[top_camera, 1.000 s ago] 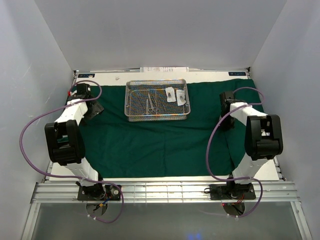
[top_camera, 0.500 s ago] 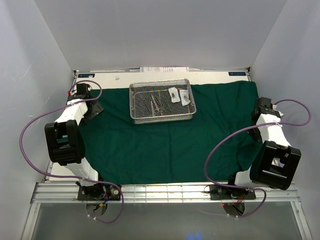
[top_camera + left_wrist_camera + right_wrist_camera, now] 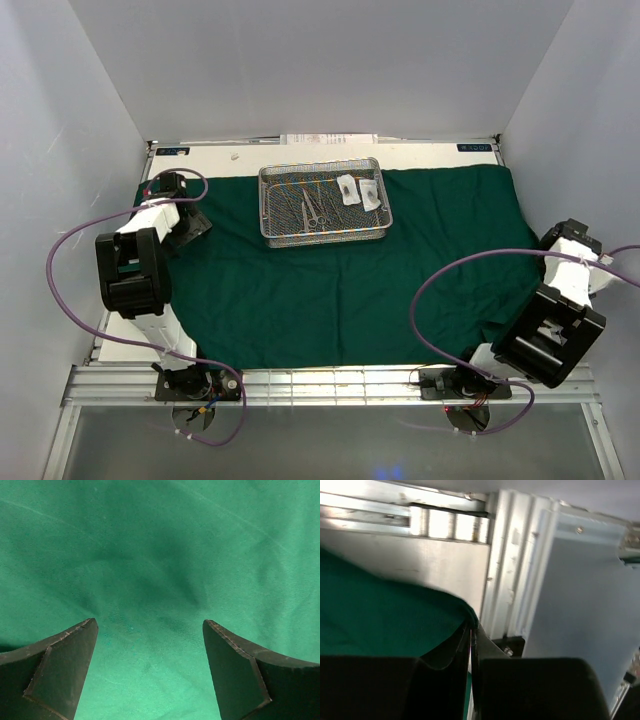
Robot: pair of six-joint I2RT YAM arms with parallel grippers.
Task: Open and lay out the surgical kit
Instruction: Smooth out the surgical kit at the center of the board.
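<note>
The dark green cloth point(image 3: 330, 275) lies spread over the table. The silver wire-mesh tray point(image 3: 322, 232) stands on it at the back centre, holding slim scissors and forceps point(image 3: 312, 207) and two small clear packets point(image 3: 359, 191). My left gripper point(image 3: 197, 222) is open just above the cloth's left part; the left wrist view shows only green cloth point(image 3: 160, 570) between its fingers point(image 3: 65, 665). My right gripper point(image 3: 549, 247) is at the far right edge, shut on the cloth's right hem point(image 3: 455, 607), which runs into the pinched jaws in the right wrist view.
White enclosure walls stand close on the left, right and back. A paper sheet point(image 3: 328, 139) lies behind the tray. The metal frame rail point(image 3: 330, 380) runs along the near edge. The right wrist view shows bare table point(image 3: 420, 555) and the frame beside the hem.
My right arm swung out to the right, pulling the cloth's right side flat toward the table edge. The tray shifted slightly right. My left gripper came down a little over the cloth.
</note>
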